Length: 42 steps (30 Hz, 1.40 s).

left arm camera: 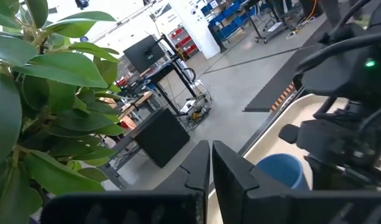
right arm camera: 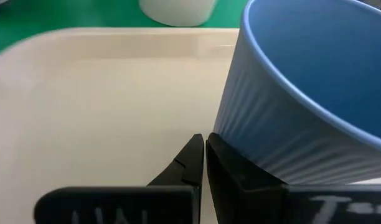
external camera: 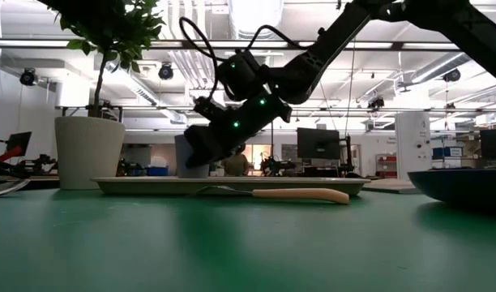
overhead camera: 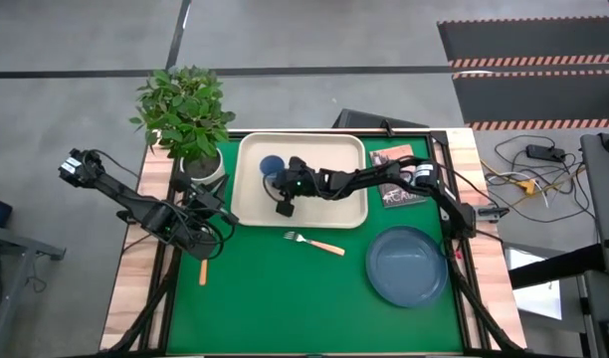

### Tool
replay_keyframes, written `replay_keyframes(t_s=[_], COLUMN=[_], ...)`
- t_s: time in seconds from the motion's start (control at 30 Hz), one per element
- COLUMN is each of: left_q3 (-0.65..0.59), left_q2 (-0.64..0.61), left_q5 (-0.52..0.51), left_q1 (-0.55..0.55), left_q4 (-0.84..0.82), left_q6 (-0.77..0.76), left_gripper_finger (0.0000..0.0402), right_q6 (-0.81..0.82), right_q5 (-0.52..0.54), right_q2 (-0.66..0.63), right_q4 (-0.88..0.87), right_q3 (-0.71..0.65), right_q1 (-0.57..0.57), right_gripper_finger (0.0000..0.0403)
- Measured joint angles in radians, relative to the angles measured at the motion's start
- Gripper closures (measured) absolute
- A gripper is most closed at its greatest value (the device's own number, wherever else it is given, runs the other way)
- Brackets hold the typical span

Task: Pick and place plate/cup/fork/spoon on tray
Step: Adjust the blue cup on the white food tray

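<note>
On tray (overhead camera: pixel 346 204): cup (overhead camera: pixel 272 166) (upright)

The cup (right arm camera: pixel 315 93) has a matt blue outer wall with fine vertical ribbing and a smooth inside, and it stands on a tray (right arm camera: pixel 84 93) of smooth cream stuff with a soft sheen. The fork (overhead camera: pixel 314 242) has metal tines and a pale wooden handle, lying on a matt green table (overhead camera: pixel 285 298) edged with light wood. The plate (overhead camera: pixel 406 267) looks smooth, dark slate-blue and faintly glossy.
</note>
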Motion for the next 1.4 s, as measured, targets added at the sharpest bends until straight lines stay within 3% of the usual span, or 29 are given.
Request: replay_keyframes(t_s=[0.7,1.07,1.4], left_q3=[0.0,0.0,0.001], left_q2=[0.0,0.0,0.0], left_q5=[-0.03,-0.048,-0.047], left_q1=[0.0,0.0,0.004], left_q4=[0.001,0.002,0.002], left_q6=[0.046,0.073,0.075], left_gripper_finger=[0.0402,0.0402,0.0402], right_q6=[-0.008,0.022,0.08], right_q5=[-0.029,-0.07,-0.131], right_q2=[0.0,-0.022,-0.019], right_q4=[0.025,-0.069,0.085], right_q3=[0.0,0.0,0.0], right_q1=[-0.164,-0.23,-0.261], right_gripper_finger=[0.0394,0.0394,0.0394])
